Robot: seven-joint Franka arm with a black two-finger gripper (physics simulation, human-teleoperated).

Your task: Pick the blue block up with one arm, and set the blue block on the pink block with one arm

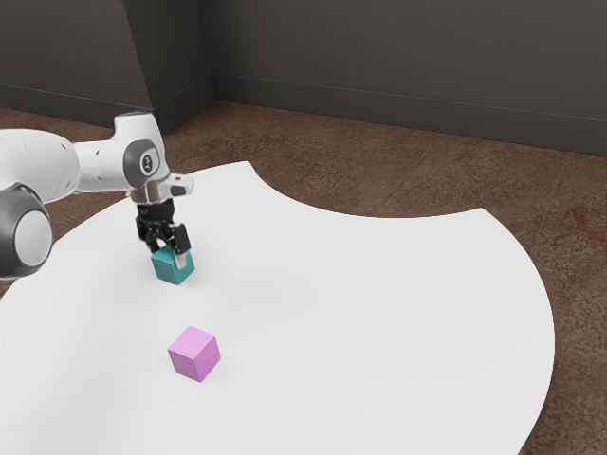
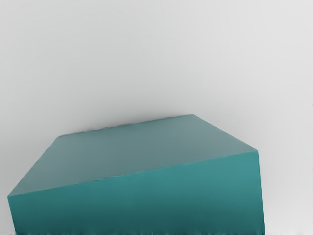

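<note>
Exterior view: the black gripper [image 1: 169, 248] points straight down and sits directly on top of the blue block [image 1: 174, 269], overlapping its upper edge. Whether it is clamped on the block or released cannot be determined from either view. The block renders as teal and appears to rest on the table [image 1: 379, 313], near the edge on the exterior view's left. The white and grey arm [image 1: 85, 166] enters from the exterior view's left and bends down to the gripper.

The pink block [image 1: 194, 354] stands on the table nearer the camera than the blue block and slightly toward the exterior view's right. The two blocks are apart, with bare table between them.

The table is plain white, with a curved outer edge and a concave cut-out along its far side. The floor [image 1: 398, 161] is mottled brown. The walls [image 1: 379, 47] are dark grey, with a corner behind the arm.

Wrist view: the blue block [image 2: 146, 181] lies just under the hand, its top face and one side face visible, with a soft shadow on the white table [image 2: 146, 58] along its far edge.
</note>
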